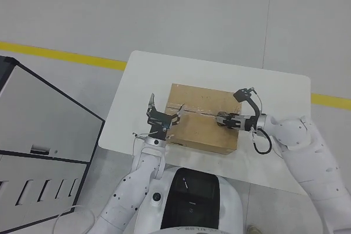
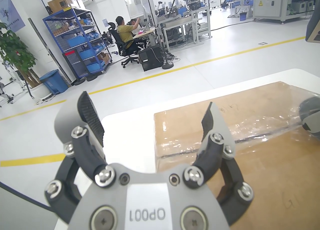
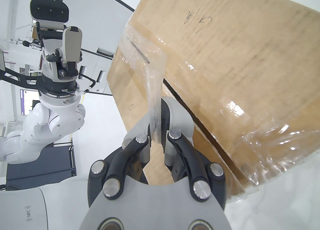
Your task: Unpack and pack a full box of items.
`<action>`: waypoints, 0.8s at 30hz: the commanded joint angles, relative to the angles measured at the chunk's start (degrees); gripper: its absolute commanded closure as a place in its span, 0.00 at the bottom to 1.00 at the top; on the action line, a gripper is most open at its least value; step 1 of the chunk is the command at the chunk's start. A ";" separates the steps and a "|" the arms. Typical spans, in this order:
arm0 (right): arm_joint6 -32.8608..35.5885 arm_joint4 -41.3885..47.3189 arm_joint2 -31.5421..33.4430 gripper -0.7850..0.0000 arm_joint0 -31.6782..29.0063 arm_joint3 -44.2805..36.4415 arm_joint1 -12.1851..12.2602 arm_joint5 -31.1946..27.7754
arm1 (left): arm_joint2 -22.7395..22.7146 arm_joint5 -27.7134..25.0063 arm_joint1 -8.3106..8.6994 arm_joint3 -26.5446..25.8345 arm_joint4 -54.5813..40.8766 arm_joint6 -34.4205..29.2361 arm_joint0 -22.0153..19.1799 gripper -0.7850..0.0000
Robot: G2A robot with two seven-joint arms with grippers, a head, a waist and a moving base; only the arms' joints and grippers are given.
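A closed brown cardboard box (image 1: 202,117) sits in the middle of the white table (image 1: 141,76), with clear tape along its centre seam. My right gripper (image 3: 157,122) is over the seam near the box's right side, shut on a strip of clear tape (image 3: 154,91) that is peeled up from the seam. The same gripper (image 1: 221,120) lies low on the box top. My left gripper (image 2: 150,118) stands open, raised at the box's (image 2: 250,153) left edge, with nothing between its fingers. In the top view it (image 1: 162,114) is at the box's left side.
A grey panel with a dark frame (image 1: 29,123) stands left of the table. Bare table lies behind the box and along its right side. A yellow line (image 1: 58,54) crosses the floor beyond the table.
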 commanded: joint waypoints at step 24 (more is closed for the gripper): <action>-0.90 -6.73 4.53 1.00 -3.94 -6.25 1.76 2.74 | 1.05 -0.42 -0.38 1.64 -0.18 0.05 -1.31 0.00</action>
